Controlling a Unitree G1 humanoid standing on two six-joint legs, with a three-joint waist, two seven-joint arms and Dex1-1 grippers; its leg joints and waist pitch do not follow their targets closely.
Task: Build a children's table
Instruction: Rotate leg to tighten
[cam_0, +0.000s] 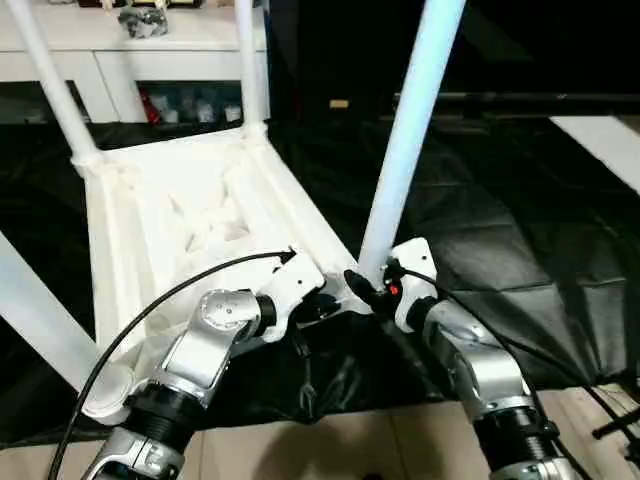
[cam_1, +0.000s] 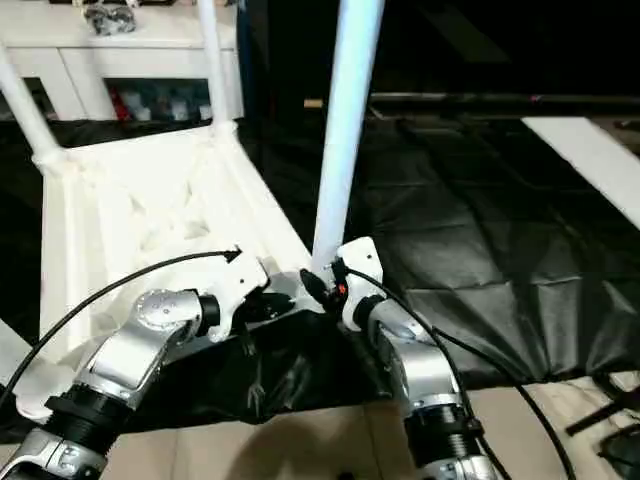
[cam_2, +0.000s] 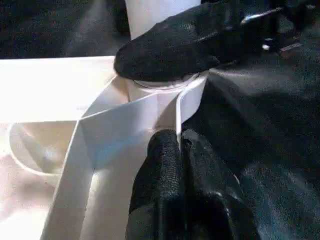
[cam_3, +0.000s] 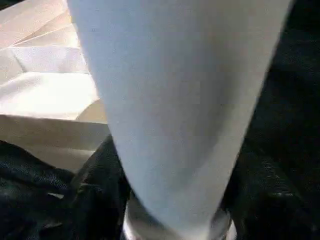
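Observation:
The children's table lies upside down on a black sheet, its ribbed white top (cam_0: 130, 230) facing up. Two legs (cam_0: 50, 80) (cam_0: 248, 60) stand in the far corner sockets, and another leg (cam_0: 40, 310) slants off from the near left socket. My right gripper (cam_0: 368, 285) is closed round the base of the leg (cam_0: 410, 130) that stands in the near right socket. One of its fingers (cam_2: 170, 50) presses on that base. My left gripper (cam_2: 179, 142) is shut on the thin rim wall (cam_2: 187, 100) of the top, just beside that socket.
A white cabinet (cam_0: 150, 60) stands behind the table. The black sheet (cam_0: 500, 230) spreads wide to the right, with a white strip (cam_0: 600, 140) at its far right. Tiled floor (cam_0: 350, 440) shows at the near edge. A black cable (cam_0: 150, 310) arcs over my left forearm.

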